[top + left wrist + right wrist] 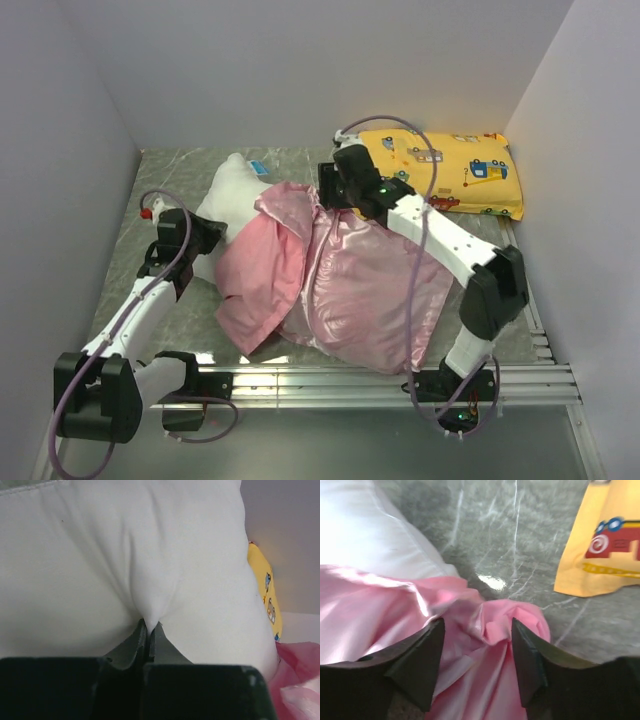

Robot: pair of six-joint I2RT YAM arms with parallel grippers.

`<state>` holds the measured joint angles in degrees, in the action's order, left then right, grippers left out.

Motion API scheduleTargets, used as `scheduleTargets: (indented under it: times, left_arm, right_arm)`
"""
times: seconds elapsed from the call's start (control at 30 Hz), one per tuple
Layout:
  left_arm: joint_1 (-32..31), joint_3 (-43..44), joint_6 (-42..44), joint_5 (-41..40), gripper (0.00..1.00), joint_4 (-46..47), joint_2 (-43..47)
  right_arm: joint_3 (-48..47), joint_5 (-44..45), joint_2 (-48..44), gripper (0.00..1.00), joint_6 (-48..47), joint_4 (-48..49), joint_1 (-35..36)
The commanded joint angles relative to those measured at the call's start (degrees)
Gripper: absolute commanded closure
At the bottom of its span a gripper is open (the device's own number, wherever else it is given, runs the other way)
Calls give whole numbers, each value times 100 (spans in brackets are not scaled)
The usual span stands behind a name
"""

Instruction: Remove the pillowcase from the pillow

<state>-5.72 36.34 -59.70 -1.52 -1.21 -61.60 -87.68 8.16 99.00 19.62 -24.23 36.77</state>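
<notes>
Hemming the grey marble-patterned counter are pale walls on the left, far and right sides, and a ribbed aluminium rail runs along its near edge. Bare counter shows at the far left corner and in a strip down the left side. The far right corner is taken up by a yellow rectangular pillow printed with cartoon vehicles, which lies just beside the right arm.

The large shiny pink fabric pillowcase lies rumpled across the middle of the counter and reaches the near rail. The plump plain white pillow sticks out of its far left end, toward the far left corner.

The left claw is closed narrow at the pillow's left side, pinching a fold of the white cloth between its fingers. The right claw stands wide at the pillowcase's far edge, with a finger on either side of a bunched knob of pink fabric. Bare counter lies just beyond it, and the yellow pillow's corner is off to its right.
</notes>
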Motion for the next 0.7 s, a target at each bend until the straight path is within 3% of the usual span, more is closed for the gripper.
scheduleTargets:
  times: [0.0, 0.17, 0.37, 0.53, 0.67]
  left_arm:
    - [-35, -162, -85, -50, 99, -54, 104]
    - [-44, -171, -121, -217, 99, -177, 499]
    - [-44, -74, -173, -226, 100, -257, 851]
    - [-44, 31, -94, -226, 99, -432, 1141]
    - [-44, 40, -112, -191, 99, -432, 1273]
  right_arm:
    - [-126, 299, -1013, 34, -142, -265, 111]
    - [327, 537, -2048, 33, -37, -557, 452]
    - [1779, 1433, -2982, 36, 639, -505, 2007]
    - [2351, 2180, -3036, 41, 1307, -627, 3184]
    - [2273, 2339, -2589, 40, 1422, -635, 3389]
